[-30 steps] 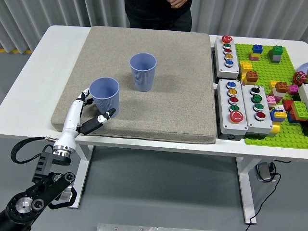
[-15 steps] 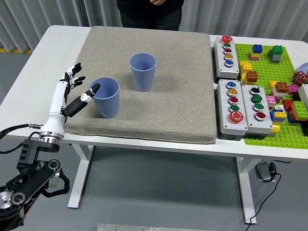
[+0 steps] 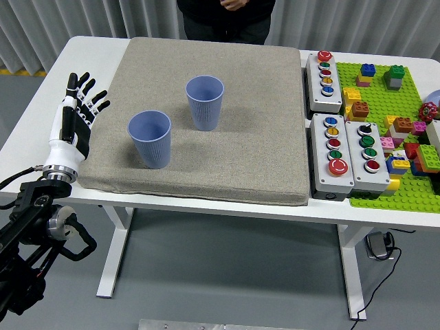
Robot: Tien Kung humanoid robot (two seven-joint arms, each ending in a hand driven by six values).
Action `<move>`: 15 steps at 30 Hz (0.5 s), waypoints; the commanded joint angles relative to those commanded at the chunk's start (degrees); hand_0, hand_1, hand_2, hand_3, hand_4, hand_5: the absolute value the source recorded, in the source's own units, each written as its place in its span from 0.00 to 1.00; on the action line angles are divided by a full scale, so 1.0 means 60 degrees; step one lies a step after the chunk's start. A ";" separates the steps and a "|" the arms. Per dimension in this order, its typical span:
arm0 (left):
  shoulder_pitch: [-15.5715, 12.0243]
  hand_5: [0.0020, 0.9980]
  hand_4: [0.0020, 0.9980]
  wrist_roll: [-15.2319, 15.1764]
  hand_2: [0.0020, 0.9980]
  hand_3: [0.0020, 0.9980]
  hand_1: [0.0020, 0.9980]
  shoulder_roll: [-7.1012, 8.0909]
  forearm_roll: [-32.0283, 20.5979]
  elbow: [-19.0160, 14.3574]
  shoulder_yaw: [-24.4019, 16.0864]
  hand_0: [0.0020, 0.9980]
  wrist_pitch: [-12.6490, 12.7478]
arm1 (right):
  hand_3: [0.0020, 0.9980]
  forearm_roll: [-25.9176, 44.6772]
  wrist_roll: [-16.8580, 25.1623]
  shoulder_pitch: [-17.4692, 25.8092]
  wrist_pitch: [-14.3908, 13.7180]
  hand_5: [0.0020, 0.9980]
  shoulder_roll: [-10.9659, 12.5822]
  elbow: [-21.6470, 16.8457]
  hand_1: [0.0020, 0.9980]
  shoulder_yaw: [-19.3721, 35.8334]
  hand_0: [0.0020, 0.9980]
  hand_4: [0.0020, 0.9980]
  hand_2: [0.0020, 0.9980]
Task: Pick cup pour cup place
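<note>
The left hand (image 3: 75,113) was held up with fingers spread and nothing grasped, the near cup (image 3: 150,139) standing upright on the mat (image 3: 254,137) to its right, apparently already placed, the far cup (image 3: 205,102) beyond.

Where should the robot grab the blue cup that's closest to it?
Probably around the ribbed side wall of the near cup, about midway up, coming in from the left where the open left hand is. It stands upright and tapers downward, so a sideways wrap should hold. The far cup stands apart, behind it to the right.
</note>
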State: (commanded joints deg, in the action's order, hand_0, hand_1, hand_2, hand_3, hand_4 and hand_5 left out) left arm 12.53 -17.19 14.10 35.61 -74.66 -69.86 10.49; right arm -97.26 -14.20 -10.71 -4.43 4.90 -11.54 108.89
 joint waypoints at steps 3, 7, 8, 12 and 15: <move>0.0000 1.00 0.99 0.0000 0.92 0.92 0.83 -0.0115 -0.0407 0.0160 -0.0115 0.79 -0.0099 | 0.60 0.0022 -0.0005 0.0013 -0.0005 0.39 -0.0009 -0.0002 0.66 -0.0018 0.70 0.01 0.61; 0.0022 1.00 0.92 0.0001 0.96 0.92 0.87 -0.0195 -0.0386 0.0285 -0.0159 0.88 -0.0140 | 0.60 0.0029 -0.0011 0.0000 -0.0003 0.39 -0.0013 -0.0003 0.66 -0.0038 0.70 0.01 0.61; 0.0025 1.00 0.92 -0.0012 0.96 0.92 0.87 -0.0202 -0.0423 0.0293 -0.0152 0.88 -0.0134 | 0.60 0.0046 -0.0012 -0.0005 -0.0008 0.39 -0.0013 -0.0003 0.66 -0.0046 0.70 0.01 0.61; 0.0034 1.00 0.90 -0.0027 0.96 0.92 0.87 -0.0220 -0.0322 0.0286 -0.0166 0.89 -0.0049 | 0.60 0.0066 -0.0007 -0.0026 -0.0010 0.39 -0.0010 0.0000 0.66 -0.0054 0.70 0.01 0.61; 0.0040 1.00 0.90 0.0007 0.96 0.92 0.87 -0.0227 -0.0053 0.0259 -0.0189 0.89 0.0034 | 0.60 0.0067 0.0003 -0.0038 -0.0007 0.39 -0.0002 0.0004 0.66 -0.0051 0.70 0.01 0.61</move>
State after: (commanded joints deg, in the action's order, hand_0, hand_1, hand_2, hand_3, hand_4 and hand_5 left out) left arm 12.77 -17.15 12.73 35.29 -73.11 -70.99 10.69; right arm -96.86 -14.18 -10.94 -4.47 4.88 -11.51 108.58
